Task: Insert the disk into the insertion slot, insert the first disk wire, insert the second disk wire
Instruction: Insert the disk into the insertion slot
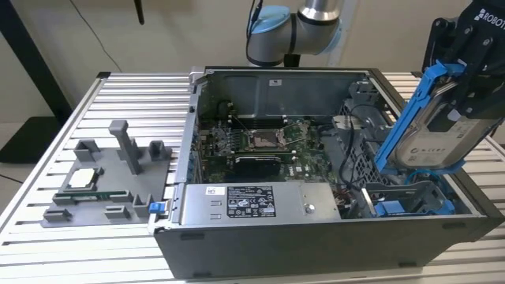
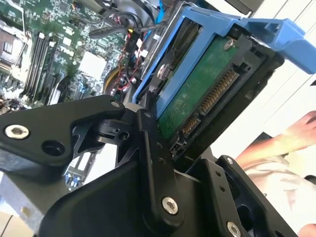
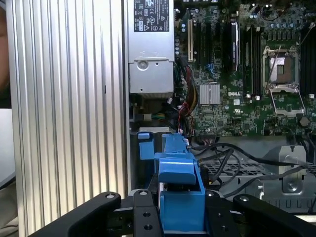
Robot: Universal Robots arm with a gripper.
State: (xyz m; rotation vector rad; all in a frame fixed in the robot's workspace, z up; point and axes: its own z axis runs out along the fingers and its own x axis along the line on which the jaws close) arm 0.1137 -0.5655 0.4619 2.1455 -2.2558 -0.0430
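Note:
My gripper (image 1: 467, 109) is shut on the disk (image 1: 438, 139), a silver drive with a white label in a bright blue carrier frame. The disk is held on edge and tilted, high over the open computer case at the exterior view's right. Its lower end hangs just above the insertion slot (image 1: 410, 198), a grey metal drive cage with blue trim. In the second wrist view the disk's green circuit board (image 2: 197, 94) and connector face the camera between the black fingers (image 2: 148, 133). The blue carrier (image 3: 180, 197) sits clamped in the gripper (image 3: 180, 219) in the first wrist view.
Inside the case are a grey power-supply box (image 1: 261, 204), the motherboard (image 1: 261, 142) and loose black and red cables (image 1: 355, 177) beside the cage. A grey fixture with parts (image 1: 103, 177) stands on the slatted table at the exterior view's left. A person's arm (image 2: 281, 143) is nearby.

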